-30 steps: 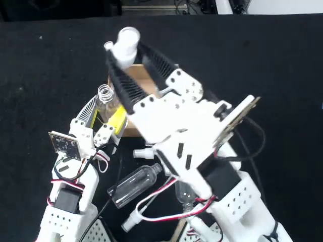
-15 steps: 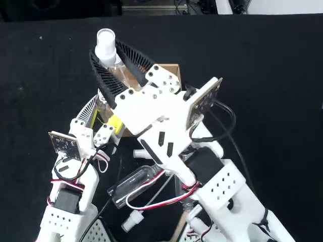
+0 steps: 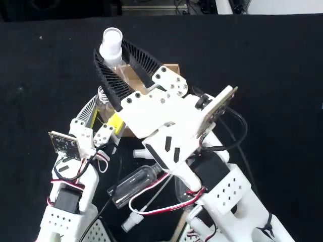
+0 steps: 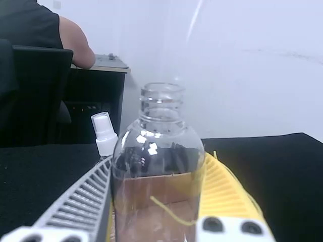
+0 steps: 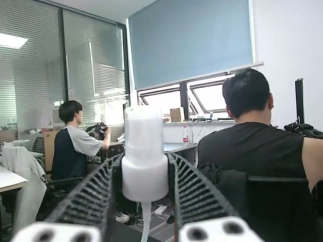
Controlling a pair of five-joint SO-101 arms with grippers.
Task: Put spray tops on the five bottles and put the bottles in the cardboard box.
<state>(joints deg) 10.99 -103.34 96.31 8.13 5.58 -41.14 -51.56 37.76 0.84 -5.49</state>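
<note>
Looking over the black table [image 3: 282, 75]: the right arm is the biggest thing there, stretched from the near edge toward the far side, over the cardboard box [image 3: 170, 68]. Print on its circuit board is too small to read.

Right gripper [image 3: 110, 48]: black ribbed fingers closed almost fully, clamped on a white spray top [image 3: 111, 39] at the collar. In the right wrist view the spray top [image 5: 145, 156] sits upright between the fingers of the right gripper [image 5: 145, 164], long axis vertical, head up, dip tube hanging straight down.

Left gripper [image 3: 104, 110]: one white ribbed finger and one yellow, closed around a clear bottle [image 3: 104, 96] just beside the box's near-left side. In the left wrist view, the bottle [image 4: 156, 171] stands upright in the left gripper [image 4: 157, 169], long axis vertical, threaded neck open and facing up. Another spray top [image 4: 104, 133] shows beyond its shoulder, apart from the neck.

A second clear bottle [image 3: 133, 184] lies on the table between the two arm bases, long axis diagonal, neck toward the right arm.

Two loose spray tops lie on the table: one [image 3: 141, 152] just past that lying bottle's neck, one [image 3: 132, 221] near the front edge.
</note>
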